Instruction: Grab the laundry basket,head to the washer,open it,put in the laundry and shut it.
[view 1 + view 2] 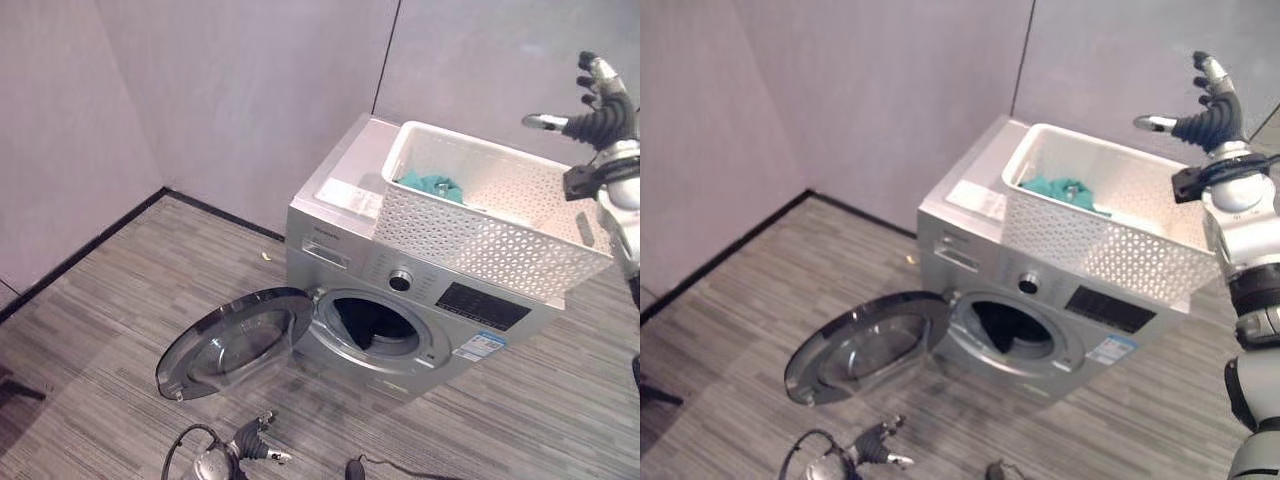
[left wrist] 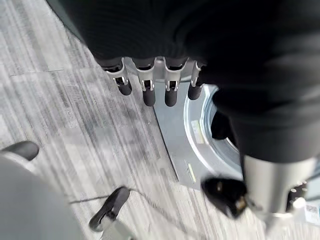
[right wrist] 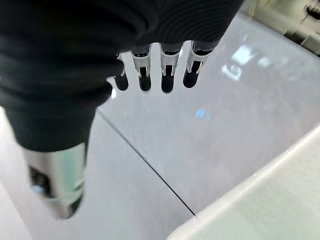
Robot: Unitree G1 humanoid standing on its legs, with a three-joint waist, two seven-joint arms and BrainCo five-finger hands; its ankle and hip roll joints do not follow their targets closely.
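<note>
A white perforated laundry basket (image 1: 480, 235) stands on top of the silver front-loading washer (image 1: 340, 215), its right end jutting past the washer's edge. Teal laundry (image 1: 435, 185) lies in the basket's far left corner. The washer's round door (image 1: 240, 345) hangs wide open to the left, showing the dark drum (image 1: 370, 322). My right hand (image 1: 603, 110) is raised above the basket's right end, open, fingers spread and holding nothing. My left hand (image 1: 250, 447) hangs low in front of the open door, near the floor, open, with straight fingers (image 2: 145, 90) and nothing in it.
The washer stands close to grey walls that meet in a corner at the left, with a black baseboard (image 1: 90, 250) along the floor. Grey wood-grain floor (image 1: 130, 300) spreads in front and to the left. A small scrap (image 1: 266, 256) lies by the washer's left side.
</note>
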